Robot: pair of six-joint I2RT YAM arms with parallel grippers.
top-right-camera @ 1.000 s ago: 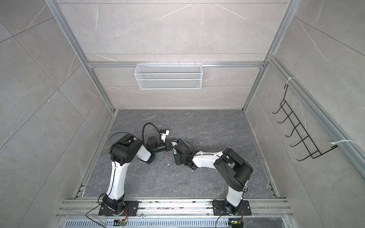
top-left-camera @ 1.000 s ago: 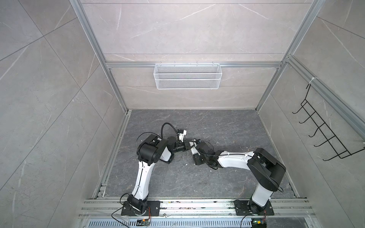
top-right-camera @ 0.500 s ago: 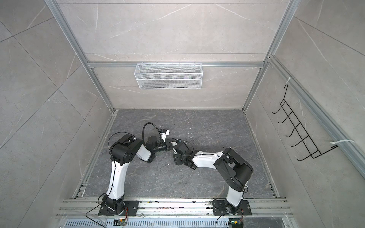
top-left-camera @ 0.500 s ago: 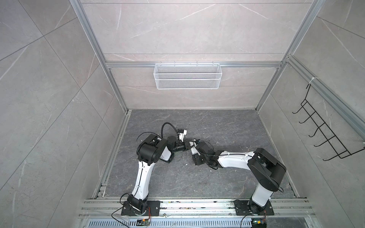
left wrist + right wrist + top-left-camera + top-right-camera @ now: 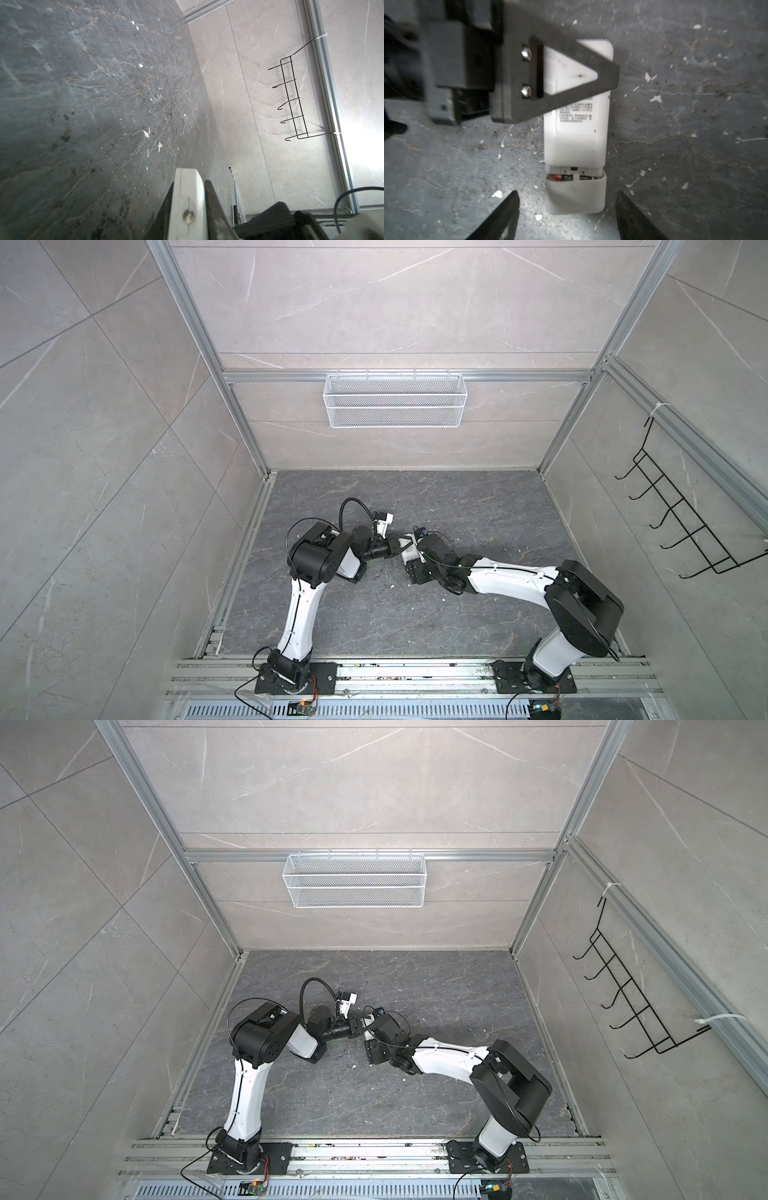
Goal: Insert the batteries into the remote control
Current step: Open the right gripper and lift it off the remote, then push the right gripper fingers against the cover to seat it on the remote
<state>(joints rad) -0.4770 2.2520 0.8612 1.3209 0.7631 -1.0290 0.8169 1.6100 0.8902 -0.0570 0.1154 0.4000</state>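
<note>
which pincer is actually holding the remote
The left pincer: it is clamped shut on the remote control, while the right pincer stands open, not touching it.

Both top views high, downward; wrist views close over floor.

batteries mostly hidden, apparently under cover

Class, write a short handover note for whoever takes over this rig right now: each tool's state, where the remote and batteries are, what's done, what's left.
Left tool: shut on the remote control, holding the end away from the compartment; the remote lies back up on the table.
Right tool: open, fingers either side of the cover, not gripping it.
Batteries: both in the compartment, visible through a gap.
Done: batteries loaded.
Left: probably push the cover fully shut.
</note>
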